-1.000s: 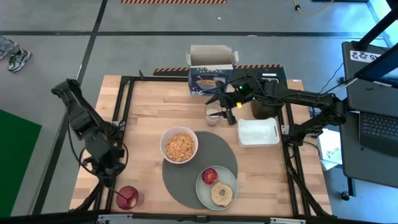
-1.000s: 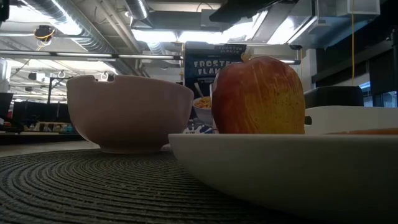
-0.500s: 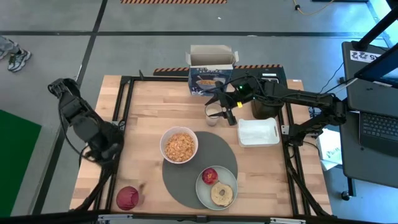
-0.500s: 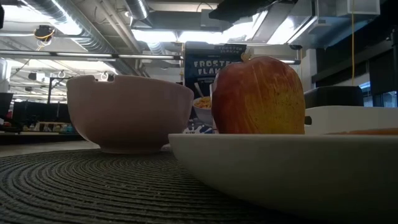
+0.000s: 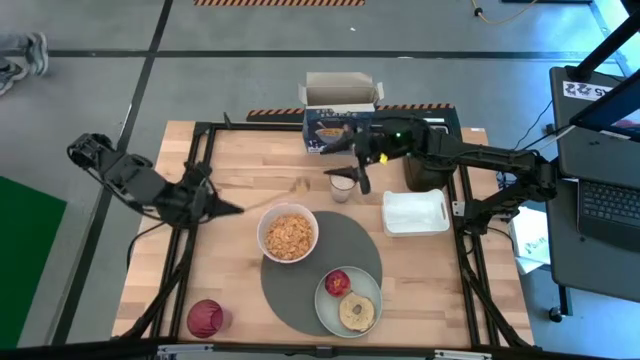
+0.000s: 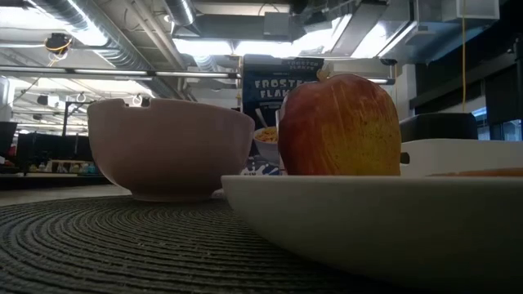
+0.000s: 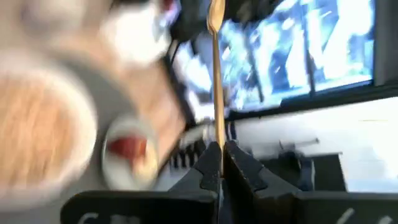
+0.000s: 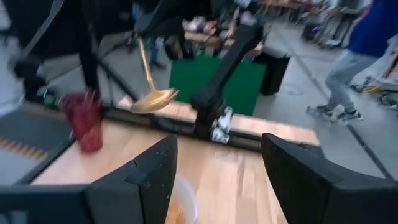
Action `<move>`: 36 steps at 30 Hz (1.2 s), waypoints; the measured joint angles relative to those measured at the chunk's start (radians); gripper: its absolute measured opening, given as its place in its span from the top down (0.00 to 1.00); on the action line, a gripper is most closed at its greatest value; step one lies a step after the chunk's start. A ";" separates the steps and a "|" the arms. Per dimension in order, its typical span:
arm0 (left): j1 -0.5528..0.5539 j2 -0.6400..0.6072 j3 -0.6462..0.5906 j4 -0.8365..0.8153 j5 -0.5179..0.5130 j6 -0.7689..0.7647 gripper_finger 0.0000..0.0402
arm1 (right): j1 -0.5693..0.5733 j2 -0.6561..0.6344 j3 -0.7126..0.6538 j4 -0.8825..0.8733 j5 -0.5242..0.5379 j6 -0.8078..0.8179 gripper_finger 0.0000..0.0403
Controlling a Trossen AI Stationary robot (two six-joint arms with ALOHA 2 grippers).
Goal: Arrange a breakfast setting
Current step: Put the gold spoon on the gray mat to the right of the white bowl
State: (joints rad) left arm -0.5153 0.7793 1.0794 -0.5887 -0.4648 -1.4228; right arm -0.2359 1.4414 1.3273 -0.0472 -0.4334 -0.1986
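My left gripper (image 5: 212,206) is over the table's left part, left of the white bowl (image 5: 288,233) of cereal, and is shut on the gold spoon (image 7: 216,74). My right gripper (image 5: 352,163) is open above the small glass of milk (image 5: 341,186), which stands on the wood in front of the blue cereal box (image 5: 340,115). The bowl and the pale-green plate (image 5: 373,287) sit on the round dark-grey mat (image 5: 300,292). The red apple (image 5: 337,282) and the bagel half (image 5: 357,312) lie on the plate. My left gripper pinches the spoon's handle (image 7: 217,138) between its two fingers, at the end away from the spoon's bowl (image 8: 155,98). The fingers come roughly level from the table's left, along the spoon. The spoon sticks out ahead of the fingers, clear of the table.
A red cup (image 5: 205,318) stands at the near left corner. A white rectangular tray (image 5: 415,212) and a black toaster (image 5: 425,168) are at the right. Bare wood lies between the bowl and the glass. A person (image 8: 351,62) walks beyond the table's left side.
My left gripper has gone from above the red cup toward the far edge and the right, turning until it points right toward the bowl, carrying the spoon. My right gripper has risen and drawn back toward the far edge from the glass, which stays standing.
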 joint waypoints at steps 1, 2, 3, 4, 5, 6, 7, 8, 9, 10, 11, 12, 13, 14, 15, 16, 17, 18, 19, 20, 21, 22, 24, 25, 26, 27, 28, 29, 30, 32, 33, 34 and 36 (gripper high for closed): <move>0.020 0.009 0.000 0.042 -0.027 0.072 1.00 | 0.000 0.000 0.000 0.029 0.008 0.025 0.42; 0.040 0.018 0.000 0.082 -0.051 0.141 1.00 | 0.000 0.000 0.000 0.056 0.022 0.051 0.42; 0.060 0.025 0.000 0.116 -0.069 0.204 1.00 | 0.000 0.000 0.000 0.083 0.033 0.077 0.42; 0.081 0.034 0.000 0.142 -0.079 0.263 1.00 | 0.000 0.000 0.000 0.106 0.043 0.101 0.42; 0.102 0.044 0.000 0.169 -0.085 0.310 1.00 | 0.000 0.000 0.000 0.125 0.054 0.122 0.42; 0.122 0.053 0.000 0.194 -0.089 0.355 1.00 | 0.000 0.000 0.000 0.139 0.065 0.145 0.42; 0.138 0.059 0.000 0.208 -0.099 0.396 1.00 | 0.000 0.000 0.000 0.153 0.071 0.167 0.42; 0.153 0.064 0.000 0.214 -0.114 0.438 1.00 | 0.000 0.000 0.000 0.167 0.076 0.192 0.42; 0.166 0.069 0.000 0.226 -0.134 0.477 1.00 | 0.000 0.000 0.000 0.182 0.082 0.221 0.42; 0.179 0.073 0.000 0.244 -0.155 0.520 1.00 | 0.000 0.000 0.000 0.201 0.088 0.249 0.42; 0.193 0.079 0.000 0.261 -0.176 0.567 1.00 | 0.000 0.000 0.000 0.222 0.098 0.275 0.42; 0.209 0.085 0.000 0.281 -0.193 0.614 1.00 | 0.000 0.000 0.000 0.242 0.106 0.299 0.42; 0.225 0.092 0.000 0.305 -0.204 0.658 1.00 | 0.000 0.002 0.000 0.265 0.110 0.322 0.42; 0.242 0.095 0.000 0.326 -0.207 0.701 1.00 | 0.000 0.004 0.000 0.294 0.110 0.342 0.42; 0.258 0.099 -0.001 0.345 -0.207 0.749 1.00 | 0.000 0.008 0.000 0.320 0.109 0.367 0.42; 0.276 0.103 -0.001 0.373 -0.207 0.797 1.00 | 0.000 0.011 0.000 0.344 0.110 0.396 0.42; 0.292 0.105 -0.001 0.411 -0.206 0.844 1.00 | 0.000 0.015 0.000 0.369 0.112 0.425 0.42; 0.309 0.105 -0.001 0.441 -0.206 0.893 1.00 | 0.000 0.020 0.000 0.399 0.123 0.454 0.42; 0.327 0.106 -0.001 0.472 -0.206 0.941 1.00 | 0.000 0.027 0.000 0.432 0.136 0.487 0.42; 0.344 0.112 -0.001 0.514 -0.207 0.988 1.00 | 0.000 0.035 0.000 0.466 0.145 0.524 0.42; 0.362 0.118 0.000 0.553 -0.206 1.034 1.00 | 0.000 0.044 0.000 0.502 0.153 0.561 0.42; 0.378 0.120 0.000 0.582 -0.203 1.080 1.00 | 0.000 0.057 0.000 0.545 0.159 0.595 0.42; 0.413 0.133 -0.001 0.648 -0.170 1.168 1.00 | 0.001 0.084 0.000 0.633 0.181 0.661 0.42; 0.431 0.147 -0.001 0.697 -0.141 1.209 1.00 | 0.001 0.098 0.000 0.680 0.193 0.689 0.42; 0.448 0.155 0.000 0.730 -0.113 1.244 1.00 | 0.001 0.112 0.000 0.726 0.207 0.711 0.42; 0.464 0.166 0.000 0.752 -0.088 1.268 1.00 | 0.001 0.125 0.000 0.771 0.218 0.723 0.42; 0.480 0.184 0.000 0.774 -0.068 1.282 1.00 | 0.001 0.138 0.000 0.812 0.227 0.731 0.42; 0.496 0.206 0.000 0.796 -0.048 1.288 1.00 | 0.000 0.148 0.000 0.840 0.235 0.740 0.42; 0.511 0.222 0.000 0.798 -0.029 1.285 1.00 | 0.000 0.157 0.001 0.860 0.246 0.744 0.42; 0.539 0.256 -0.002 0.790 0.010 1.258 1.00 | 0.000 0.168 0.021 0.861 0.257 0.725 0.42; 0.550 0.276 -0.002 0.806 0.029 1.243 1.00 | 0.000 0.169 0.031 0.852 0.257 0.707 0.42; 0.558 0.293 -0.002 0.821 0.045 1.233 1.00 | 0.000 0.169 0.043 0.851 0.258 0.684 0.42; 0.568 0.323 -0.002 0.858 0.069 1.223 1.00 | 0.000 0.168 0.060 0.852 0.261 0.643 0.42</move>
State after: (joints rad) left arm 0.0522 1.1023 1.0779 0.2694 -0.3959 -0.2001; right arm -0.2363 1.6093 1.3875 0.8048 -0.1720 0.4446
